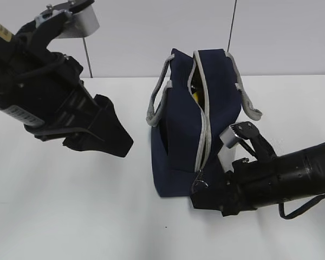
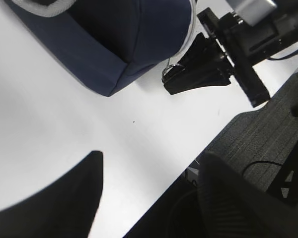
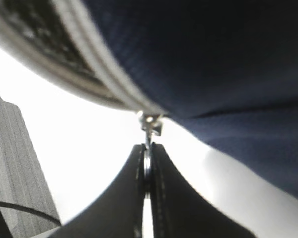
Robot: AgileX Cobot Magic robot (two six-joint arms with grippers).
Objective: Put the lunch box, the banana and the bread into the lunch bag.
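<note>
Risk entry: my right gripper (image 3: 147,166) pinched shut on the ring pull (image 3: 148,163) just beneath the lunch bag (image 1: 184,135), banana (image 1: 195,95) showing inside; a slanted tug could slip the ring or topple the bag

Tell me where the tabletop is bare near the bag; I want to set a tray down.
Bare table lies in front of the left gripper, left of the lunch bag. It is crowded at the bag's lower right, where the right gripper pinches the zipper pull.
</note>
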